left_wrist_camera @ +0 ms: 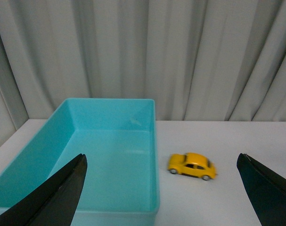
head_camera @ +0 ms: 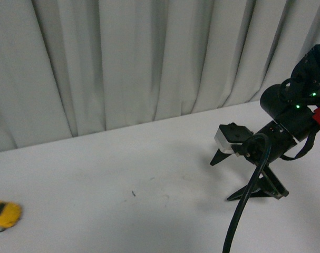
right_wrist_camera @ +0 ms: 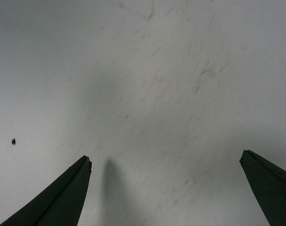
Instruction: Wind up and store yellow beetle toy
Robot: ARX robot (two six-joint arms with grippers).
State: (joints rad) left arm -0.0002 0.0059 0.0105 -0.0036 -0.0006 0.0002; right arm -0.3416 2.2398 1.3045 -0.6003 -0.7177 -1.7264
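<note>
The yellow beetle toy [head_camera: 3, 214] stands on the white table at the far left edge of the front view, slightly blurred. In the left wrist view it [left_wrist_camera: 192, 166] sits on its wheels just beside an open turquoise box [left_wrist_camera: 154, 141]. My left gripper [left_wrist_camera: 161, 162] is open and empty, with the toy and the box's near corner ahead between its fingers. My right gripper [head_camera: 231, 176] is open and empty, tips down on or just above the table at the right, far from the toy. Its wrist view [right_wrist_camera: 165, 160] shows only bare tabletop.
A grey pleated curtain [head_camera: 149, 58] hangs along the table's far edge. A small dark speck [head_camera: 133, 193] lies on the table's middle. The right arm's black cable [head_camera: 244, 211] loops down at the front right.
</note>
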